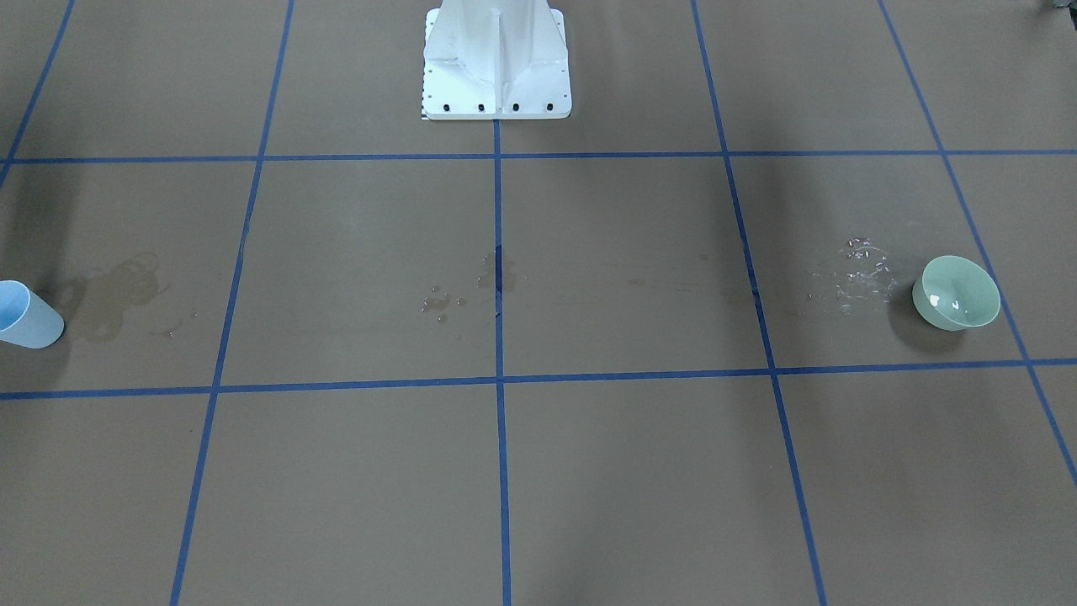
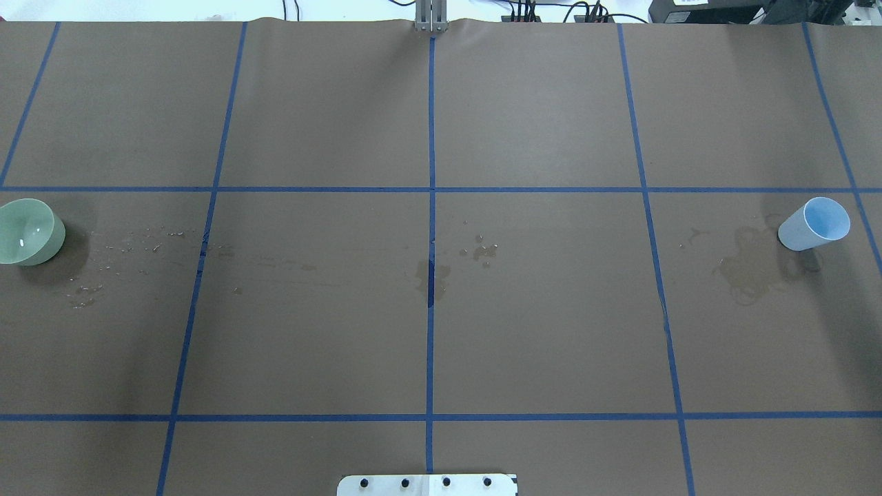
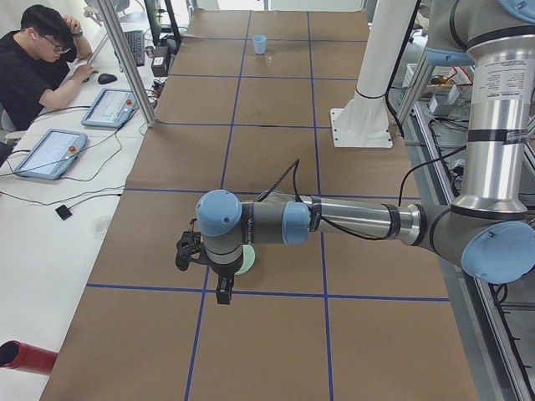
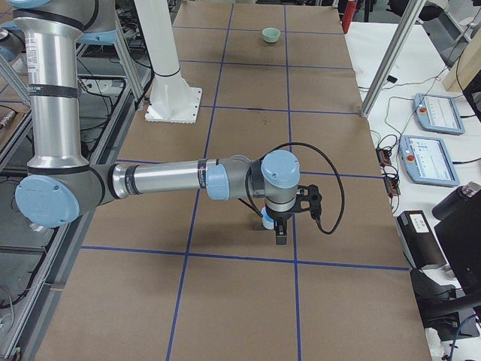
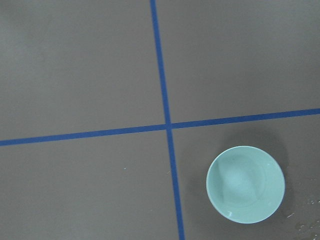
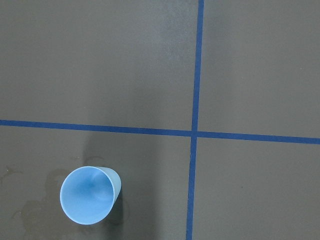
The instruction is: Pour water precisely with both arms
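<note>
A pale green bowl [image 1: 957, 292] stands upright at the table's left end [image 2: 27, 231] and shows from above in the left wrist view [image 5: 245, 184]. A light blue cup [image 1: 25, 316] stands at the right end [image 2: 814, 224] and shows in the right wrist view [image 6: 90, 194]. Whether either holds water I cannot tell. Water droplets [image 1: 858, 278] glint on the paper beside the bowl [image 2: 138, 241]. My left gripper [image 3: 224, 292] hangs above the bowl, and my right gripper [image 4: 280, 235] hangs above the cup. Both show only in the side views, so I cannot tell whether they are open or shut.
The brown table cover has a blue tape grid [image 2: 431, 275]. Small droplets and a stain lie near the middle [image 2: 482, 251]. Dried stains lie beside the cup [image 2: 747, 275]. The white pedestal [image 1: 496, 59] stands at the robot's side. An operator [image 3: 38, 58] sits by tablets beyond the table's far edge.
</note>
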You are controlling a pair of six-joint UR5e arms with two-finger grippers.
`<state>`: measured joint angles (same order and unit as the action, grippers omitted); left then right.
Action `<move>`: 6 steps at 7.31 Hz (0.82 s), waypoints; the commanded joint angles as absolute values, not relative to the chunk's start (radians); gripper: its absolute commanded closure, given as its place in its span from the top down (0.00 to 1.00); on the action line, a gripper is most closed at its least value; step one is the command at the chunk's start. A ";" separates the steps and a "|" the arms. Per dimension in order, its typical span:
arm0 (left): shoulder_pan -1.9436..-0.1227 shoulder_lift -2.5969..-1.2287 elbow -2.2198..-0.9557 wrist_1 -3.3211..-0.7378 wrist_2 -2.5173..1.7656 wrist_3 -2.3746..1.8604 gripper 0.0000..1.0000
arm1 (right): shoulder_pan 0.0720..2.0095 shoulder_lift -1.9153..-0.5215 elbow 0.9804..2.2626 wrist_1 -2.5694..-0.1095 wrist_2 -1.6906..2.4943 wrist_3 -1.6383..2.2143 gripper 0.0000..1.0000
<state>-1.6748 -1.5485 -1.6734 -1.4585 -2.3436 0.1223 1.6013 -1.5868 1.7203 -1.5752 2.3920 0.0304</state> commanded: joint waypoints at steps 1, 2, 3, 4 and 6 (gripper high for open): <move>-1.678 -1.539 -1.678 -1.459 -2.344 0.117 1.00 | 1.598 -1.603 1.717 -1.577 2.384 0.031 1.00; -1.677 -1.540 -1.684 -1.457 -2.344 0.114 1.00 | 1.595 -1.603 1.713 -1.578 2.381 0.031 1.00; -1.677 -1.542 -1.686 -1.457 -2.344 0.112 1.00 | 1.595 -1.603 1.710 -1.578 2.378 0.031 1.00; -1.677 -1.542 -1.686 -1.456 -2.344 0.112 1.00 | 1.595 -1.603 1.712 -1.578 2.366 0.031 1.00; -1.675 -1.540 -1.687 -1.456 -2.344 0.112 1.00 | 1.595 -1.601 1.713 -1.577 2.361 0.031 1.00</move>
<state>-1.6762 -1.5407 -1.6865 -1.4560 -2.3446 0.1128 1.5954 -1.6027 1.7122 -1.5775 2.3642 0.0307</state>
